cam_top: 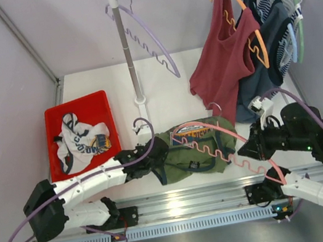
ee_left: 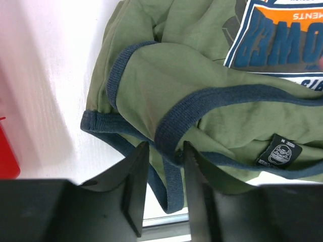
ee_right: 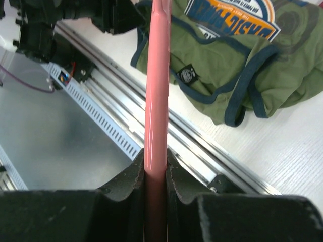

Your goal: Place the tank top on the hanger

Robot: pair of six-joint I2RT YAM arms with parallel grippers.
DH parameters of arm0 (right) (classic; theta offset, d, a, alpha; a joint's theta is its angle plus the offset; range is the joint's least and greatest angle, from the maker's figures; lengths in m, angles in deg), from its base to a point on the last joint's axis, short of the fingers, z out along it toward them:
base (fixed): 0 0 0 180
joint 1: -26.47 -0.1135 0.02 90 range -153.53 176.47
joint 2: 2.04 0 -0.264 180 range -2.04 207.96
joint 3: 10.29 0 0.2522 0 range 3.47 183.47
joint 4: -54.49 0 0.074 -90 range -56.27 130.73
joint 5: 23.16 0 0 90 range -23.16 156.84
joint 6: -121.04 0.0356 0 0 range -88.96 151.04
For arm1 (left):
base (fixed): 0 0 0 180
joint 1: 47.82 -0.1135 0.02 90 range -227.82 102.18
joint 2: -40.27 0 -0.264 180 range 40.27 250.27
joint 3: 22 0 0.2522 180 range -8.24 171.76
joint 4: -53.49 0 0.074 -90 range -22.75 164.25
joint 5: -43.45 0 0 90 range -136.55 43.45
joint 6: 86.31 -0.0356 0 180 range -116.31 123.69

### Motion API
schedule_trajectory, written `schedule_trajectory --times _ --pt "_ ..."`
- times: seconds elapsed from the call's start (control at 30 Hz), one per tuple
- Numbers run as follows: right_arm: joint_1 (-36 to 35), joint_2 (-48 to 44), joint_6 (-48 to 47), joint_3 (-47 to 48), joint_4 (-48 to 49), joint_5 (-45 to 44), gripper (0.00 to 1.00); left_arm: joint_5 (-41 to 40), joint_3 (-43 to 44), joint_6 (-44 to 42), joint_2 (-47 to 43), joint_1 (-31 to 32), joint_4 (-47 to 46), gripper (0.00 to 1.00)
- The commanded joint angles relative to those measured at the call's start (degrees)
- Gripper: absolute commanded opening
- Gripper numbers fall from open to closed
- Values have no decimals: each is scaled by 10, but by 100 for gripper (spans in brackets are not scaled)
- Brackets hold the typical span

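The olive-green tank top lies crumpled on the white table just in front of the arms, graphic side up. My left gripper is at its left edge. In the left wrist view the gripper is open, its fingers either side of a navy-trimmed strap of the tank top. A gap shows beside the strap. The salmon-pink hanger lies slanted over the garment's right half, its wavy bar toward me. My right gripper holds its lower right arm. Up close, that gripper is shut on the hanger, with the tank top beyond.
A red bin at the left holds a white printed garment. The clothes rack pole stands behind the tank top with a lilac hanger. A dark red tank top and dark garments hang at the right. A metal rail runs along the near edge.
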Motion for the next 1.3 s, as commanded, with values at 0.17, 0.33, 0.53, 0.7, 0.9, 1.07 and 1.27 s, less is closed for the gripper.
schedule_trajectory --times 0.17,0.33,0.53,0.7,0.9,1.07,1.27 --pt "2 31 -58 32 -25 67 0 30 23 -61 6 -38 -51 10" --pt "2 43 -76 12 3 67 0 67 50 -104 -3 -61 -43 0" --pt "3 62 -92 -30 64 77 0 119 95 -158 4 -67 -14 0" --pt "2 77 -112 -38 89 75 0 153 130 -205 5 -67 6 0" --pt "2 96 -130 -32 117 85 0 189 167 -252 11 -67 51 0" --pt "2 94 -135 -65 162 135 0 195 191 -271 -7 -67 60 0" --pt "1 74 -131 -112 218 147 0 222 248 -316 -17 -67 77 0"
